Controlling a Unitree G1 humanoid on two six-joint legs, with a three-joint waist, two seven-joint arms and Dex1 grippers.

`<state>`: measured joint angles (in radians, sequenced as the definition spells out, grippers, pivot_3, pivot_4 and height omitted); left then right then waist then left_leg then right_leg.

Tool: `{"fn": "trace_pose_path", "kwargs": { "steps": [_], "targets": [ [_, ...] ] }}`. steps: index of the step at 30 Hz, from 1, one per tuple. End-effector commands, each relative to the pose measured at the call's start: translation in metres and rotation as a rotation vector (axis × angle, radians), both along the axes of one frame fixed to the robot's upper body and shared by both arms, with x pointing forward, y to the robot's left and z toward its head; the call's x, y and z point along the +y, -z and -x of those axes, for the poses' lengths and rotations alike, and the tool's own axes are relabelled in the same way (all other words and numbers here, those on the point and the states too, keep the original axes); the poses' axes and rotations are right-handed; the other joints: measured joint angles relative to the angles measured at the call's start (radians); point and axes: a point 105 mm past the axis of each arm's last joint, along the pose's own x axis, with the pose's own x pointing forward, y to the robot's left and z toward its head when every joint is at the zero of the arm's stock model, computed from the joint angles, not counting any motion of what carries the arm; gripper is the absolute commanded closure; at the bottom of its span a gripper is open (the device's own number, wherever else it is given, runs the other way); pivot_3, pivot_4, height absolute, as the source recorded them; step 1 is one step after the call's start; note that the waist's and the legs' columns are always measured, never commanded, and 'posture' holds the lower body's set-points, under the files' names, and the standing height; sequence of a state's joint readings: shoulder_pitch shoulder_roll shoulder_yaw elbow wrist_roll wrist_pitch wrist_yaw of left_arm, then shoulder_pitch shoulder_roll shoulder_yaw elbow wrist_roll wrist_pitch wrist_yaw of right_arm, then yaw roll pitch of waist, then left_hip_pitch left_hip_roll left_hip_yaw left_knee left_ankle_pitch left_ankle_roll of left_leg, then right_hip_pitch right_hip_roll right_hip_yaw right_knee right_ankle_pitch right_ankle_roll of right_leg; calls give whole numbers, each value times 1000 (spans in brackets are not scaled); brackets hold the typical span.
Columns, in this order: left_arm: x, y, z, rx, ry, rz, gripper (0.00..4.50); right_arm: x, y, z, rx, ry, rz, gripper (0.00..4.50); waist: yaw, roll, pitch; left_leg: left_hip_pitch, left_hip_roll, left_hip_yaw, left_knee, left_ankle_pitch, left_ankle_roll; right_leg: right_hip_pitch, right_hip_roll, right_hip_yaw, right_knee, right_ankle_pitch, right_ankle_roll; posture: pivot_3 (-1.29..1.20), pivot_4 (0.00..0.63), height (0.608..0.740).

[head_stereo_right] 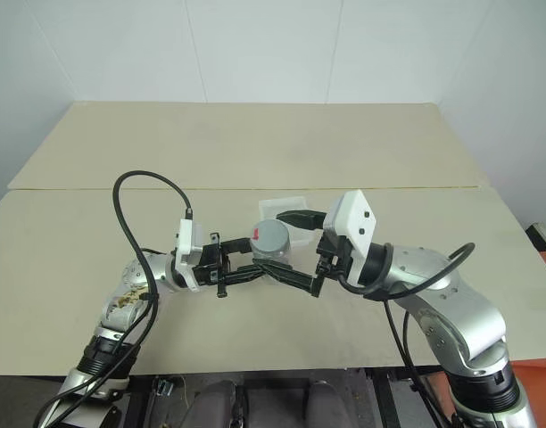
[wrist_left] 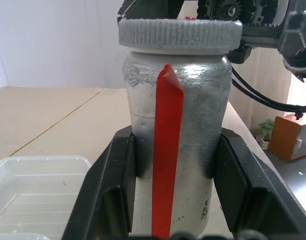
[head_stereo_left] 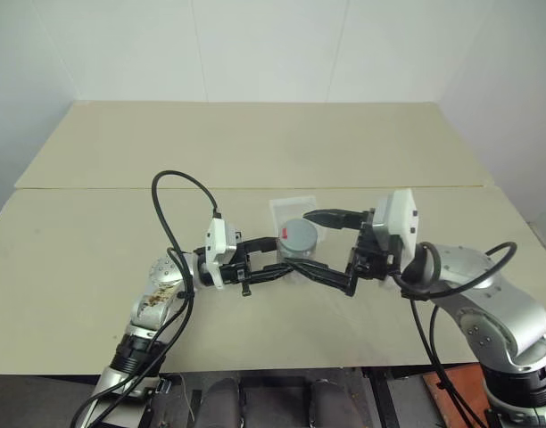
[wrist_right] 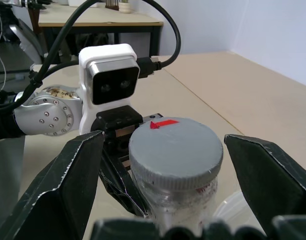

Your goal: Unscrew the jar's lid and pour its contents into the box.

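Jar (wrist_left: 175,150): pinched by left gripper (head_stereo_left: 286,267), rigid, probably light, slick body.
Lid (wrist_right: 175,145): ribbed rim, best hold; between spread right gripper (wrist_right: 175,175) fingers, untouched.
Box (wrist_left: 38,195): beside jar.

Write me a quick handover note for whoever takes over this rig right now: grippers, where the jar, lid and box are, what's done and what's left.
Left gripper: shut on the jar, holding it upright above the table.
Right gripper: open, one finger on each side of the lid, not touching it.
Lid: on the jar, with its red mark on top.
Box: on the table just behind the jar; no contents visible in it.
Done: jar picked up and steadied, right gripper lined up at the lid.
Left: close on the lid, unscrew it, take it off, then tip the jar over the box.
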<state>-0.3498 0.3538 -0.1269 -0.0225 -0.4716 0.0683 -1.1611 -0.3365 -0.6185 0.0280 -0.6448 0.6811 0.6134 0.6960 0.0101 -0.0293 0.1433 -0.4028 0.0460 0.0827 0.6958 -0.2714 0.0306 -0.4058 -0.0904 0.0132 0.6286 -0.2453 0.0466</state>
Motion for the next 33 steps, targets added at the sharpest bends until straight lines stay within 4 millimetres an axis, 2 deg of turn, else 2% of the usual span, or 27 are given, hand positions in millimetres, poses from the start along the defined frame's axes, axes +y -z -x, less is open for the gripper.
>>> {"fn": "trace_pose_path", "kwargs": {
  "steps": [1,5,8,10,12,33],
  "targets": [
    [-2,-11,2,-53,13,16,2657,1,-8,2,-40,-8,-13,45,1,0,0,0,0,0,0,0,0,0,0,0,0,0,0,0,150,740],
    [-3,-10,2,-53,14,14,2657,0,-8,2,-34,-10,-14,45,1,0,0,0,0,0,0,0,0,0,0,0,0,0,0,0,150,740],
    [-3,-10,2,-55,13,13,2657,1,-7,2,-32,-17,-15,618,0,0,0,0,0,0,0,0,0,0,0,0,0,0,0,0,150,740],
    [-3,-10,2,-57,14,12,2657,1,-7,1,-32,-18,-16,1330,0,0,0,0,0,0,0,0,0,0,0,0,0,0,0,0,150,740],
    [-2,-10,2,-58,15,10,2657,2,-7,1,-32,-20,-14,1740,0,0,0,0,0,0,0,0,0,0,0,0,0,0,0,0,150,740],
    [-1,-8,1,-60,21,1,2657,-2,-11,0,-44,-32,-16,1740,0,0,0,0,0,0,0,0,0,0,0,0,0,0,0,0,150,740]
  ]
}}
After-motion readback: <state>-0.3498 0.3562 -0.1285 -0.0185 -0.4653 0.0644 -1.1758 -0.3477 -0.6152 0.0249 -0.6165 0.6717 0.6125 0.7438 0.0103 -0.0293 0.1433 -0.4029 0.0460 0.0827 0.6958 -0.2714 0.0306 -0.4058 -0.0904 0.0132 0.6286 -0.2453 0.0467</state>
